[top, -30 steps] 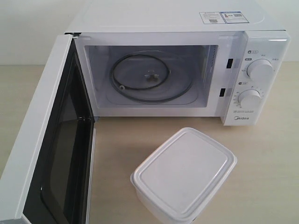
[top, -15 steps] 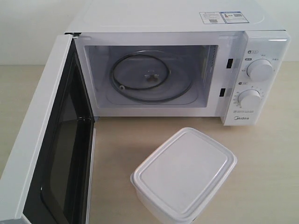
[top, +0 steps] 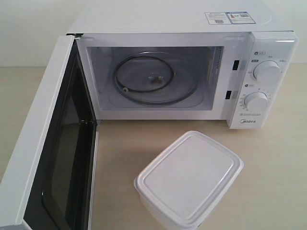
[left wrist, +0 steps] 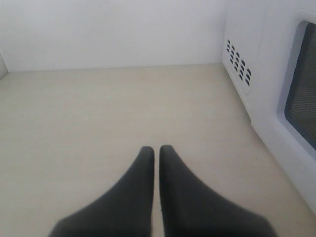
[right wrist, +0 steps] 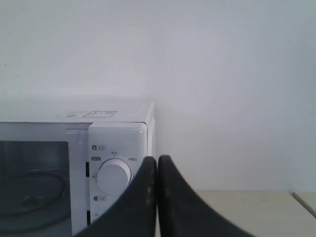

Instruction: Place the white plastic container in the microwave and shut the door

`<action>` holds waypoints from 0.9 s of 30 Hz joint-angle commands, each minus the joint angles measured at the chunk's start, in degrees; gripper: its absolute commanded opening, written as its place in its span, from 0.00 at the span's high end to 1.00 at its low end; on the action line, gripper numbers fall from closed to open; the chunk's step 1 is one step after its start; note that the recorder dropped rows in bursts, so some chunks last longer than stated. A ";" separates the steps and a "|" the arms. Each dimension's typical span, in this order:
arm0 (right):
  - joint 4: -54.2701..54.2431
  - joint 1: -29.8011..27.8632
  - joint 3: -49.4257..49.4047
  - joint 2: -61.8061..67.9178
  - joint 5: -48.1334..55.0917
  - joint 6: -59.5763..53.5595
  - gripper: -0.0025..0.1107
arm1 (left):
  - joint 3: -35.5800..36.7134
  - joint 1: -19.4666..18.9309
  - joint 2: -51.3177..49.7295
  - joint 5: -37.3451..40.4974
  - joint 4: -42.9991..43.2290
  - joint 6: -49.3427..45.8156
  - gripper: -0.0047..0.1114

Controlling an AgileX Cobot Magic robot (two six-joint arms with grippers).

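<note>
Currently nothing is held. The white plastic container point(top: 189, 179) sits lid-on on the table point(top: 283, 163) just in front of the microwave point(top: 168, 19), apart from both arms. The door point(top: 43, 143) is swung wide and the turntable point(top: 153, 79) is bare, so the cavity looks ready for loading. Left gripper point(left wrist: 156, 150): fingers pressed together, low over the table beside the microwave's vented side. Right gripper point(right wrist: 157, 160): likewise closed and empty, raised level with the upper dial point(right wrist: 114, 175) and facing the microwave's front.
</note>
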State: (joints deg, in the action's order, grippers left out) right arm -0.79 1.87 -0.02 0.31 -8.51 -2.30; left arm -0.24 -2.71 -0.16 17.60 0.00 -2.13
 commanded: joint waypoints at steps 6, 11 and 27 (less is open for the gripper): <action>0.06 -0.15 5.06 4.44 -1.53 -1.29 0.98 | 0.24 -0.09 0.16 0.02 -0.37 0.36 0.92; 0.17 -0.15 9.34 12.47 -3.07 -3.53 0.98 | 0.24 -0.09 0.16 0.02 -0.37 0.36 0.92; 0.05 -0.15 10.78 17.00 -8.07 -0.45 0.98 | 0.24 -0.09 0.16 0.02 -0.37 0.36 0.92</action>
State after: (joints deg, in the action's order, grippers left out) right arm -0.79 1.87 10.24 17.17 -15.59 -4.40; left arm -0.24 -2.71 -0.16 17.60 0.00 -2.13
